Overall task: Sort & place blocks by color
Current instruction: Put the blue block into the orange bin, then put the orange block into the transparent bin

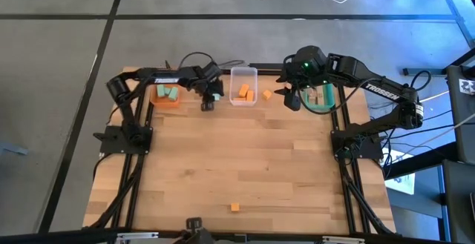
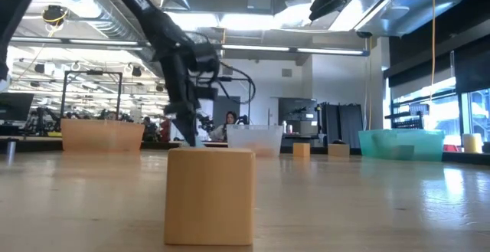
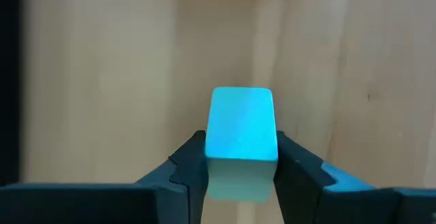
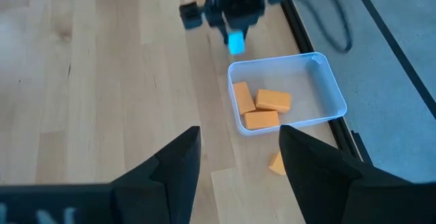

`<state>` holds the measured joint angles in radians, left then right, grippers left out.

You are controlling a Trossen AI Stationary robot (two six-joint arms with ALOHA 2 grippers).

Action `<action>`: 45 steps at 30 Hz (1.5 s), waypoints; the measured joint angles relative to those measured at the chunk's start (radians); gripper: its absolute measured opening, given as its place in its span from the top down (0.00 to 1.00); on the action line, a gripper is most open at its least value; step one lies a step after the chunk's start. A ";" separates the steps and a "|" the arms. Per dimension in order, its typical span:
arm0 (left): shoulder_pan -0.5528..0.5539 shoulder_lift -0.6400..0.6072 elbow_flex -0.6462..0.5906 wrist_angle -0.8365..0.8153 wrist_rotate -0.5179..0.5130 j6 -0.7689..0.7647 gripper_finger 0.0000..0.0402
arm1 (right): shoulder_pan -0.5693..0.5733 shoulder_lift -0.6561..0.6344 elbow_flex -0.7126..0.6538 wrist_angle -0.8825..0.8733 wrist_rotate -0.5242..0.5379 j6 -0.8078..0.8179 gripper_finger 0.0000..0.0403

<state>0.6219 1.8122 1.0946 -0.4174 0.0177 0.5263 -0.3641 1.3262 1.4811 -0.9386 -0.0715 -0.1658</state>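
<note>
So the thing that matters here: the left gripper [image 1: 208,103] is clamped on a mint green block [image 3: 241,125], hanging above the bare table between the orange bin [image 1: 165,96] and the clear bin [image 1: 243,94]. The orange bin, just to its left, already has three mint green blocks [image 1: 167,92] in it, so my guess is that's where this one goes, a short move leftward. The wrist view shows the block pinched across its narrow sides with its long axis running out past the fingertips, standing clear of the wood.

Moving right, the clear bin holds three orange blocks [image 4: 257,107], and one more orange block [image 1: 267,94] lies on the table just beside the bin's right wall. The right gripper [image 1: 293,99] hovers near that loose one with its fingers spread and nothing between them, so the right arm is clearly the closer one for it. Behind it, the teal bin [image 1: 322,107] has some plain wood blocks in it, but the arm covers too much to count them.

There's also one stray orange block [image 1: 234,207] well apart from everything, at the near edge of the table [image 1: 245,162].
</note>
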 joint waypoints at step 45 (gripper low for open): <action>0.316 -0.385 -0.139 -0.481 -0.393 -0.865 0.55 | 0.000 0.000 0.000 -0.006 -0.011 0.001 0.50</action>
<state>0.9379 1.4277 0.9554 -0.8986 -0.3756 -0.3386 -0.3641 1.3262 1.4811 -0.9443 -0.0826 -0.1650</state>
